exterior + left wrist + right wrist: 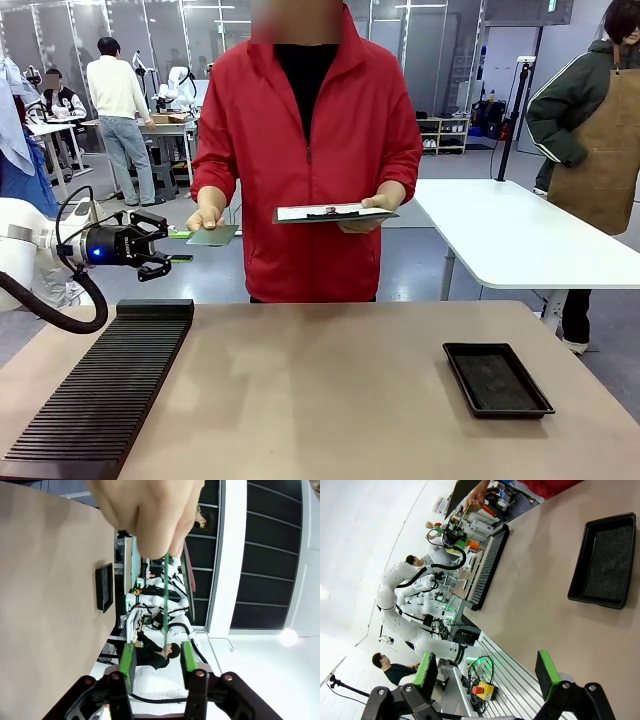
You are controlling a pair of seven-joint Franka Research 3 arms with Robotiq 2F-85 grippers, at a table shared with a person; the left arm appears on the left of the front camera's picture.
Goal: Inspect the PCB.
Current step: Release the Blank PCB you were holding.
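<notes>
The PCB (214,237), a thin green board, is held flat in the person's hand (206,216) over the table's far left. My left gripper (183,246) is level with it, and the near edge of the board reaches its fingertips. In the left wrist view the PCB (165,595) shows edge-on as a green line hanging from the person's fingers (145,515), and its end lies between my left gripper's (157,652) green pads with a gap on each side. My right gripper (486,672) stands open above the table with nothing in it.
The person's other hand holds a dark clipboard (335,213) with a white sheet. A black slotted rack (100,395) runs along the table's left side. A shallow black tray (497,379) lies at the right. A second person stands by a white table (520,235) behind.
</notes>
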